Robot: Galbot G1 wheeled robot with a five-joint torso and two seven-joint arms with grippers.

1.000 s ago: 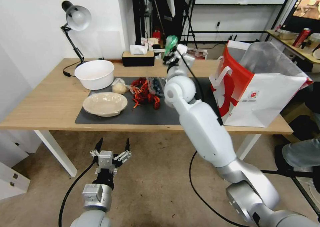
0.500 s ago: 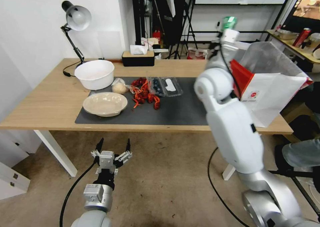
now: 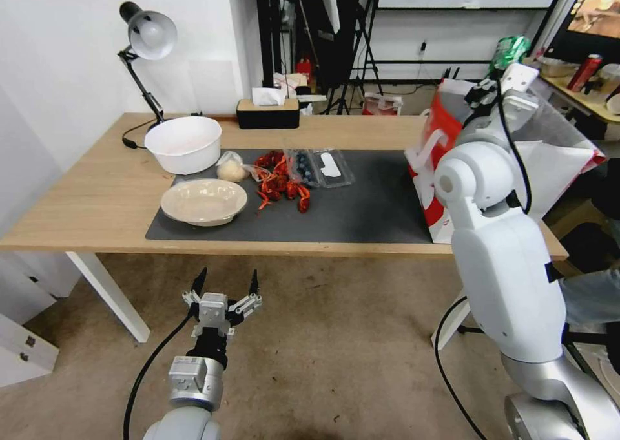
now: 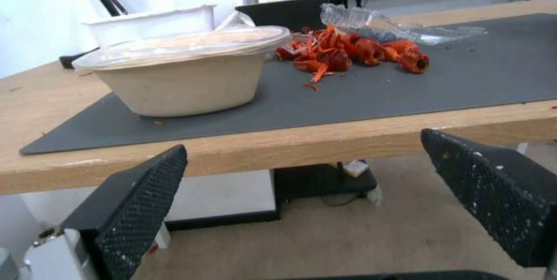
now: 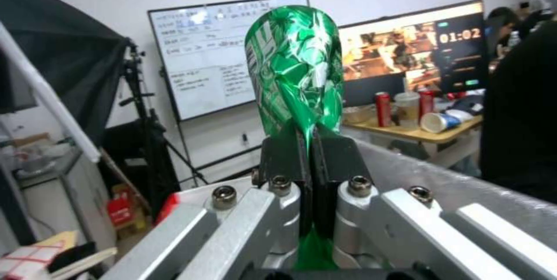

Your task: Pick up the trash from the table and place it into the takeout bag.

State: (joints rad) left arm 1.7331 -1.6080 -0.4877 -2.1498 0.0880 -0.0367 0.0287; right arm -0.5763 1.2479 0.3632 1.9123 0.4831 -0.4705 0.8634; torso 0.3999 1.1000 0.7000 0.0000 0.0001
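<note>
Head view puts my right jaws (image 3: 502, 65) high above the mouth of the takeout bag (image 3: 568, 162), pinched tight on the crushed green can (image 3: 507, 49). Close up, the can (image 5: 296, 67) is thin, creased metal: light, slick, easily dented further, so I judge the flattened lower fold the surest hold. My left jaws (image 3: 225, 293) hang spread wide and empty in front of the worktop (image 3: 97, 188).

Bright, even indoor light — soft shadows, edges bowed.
</note>
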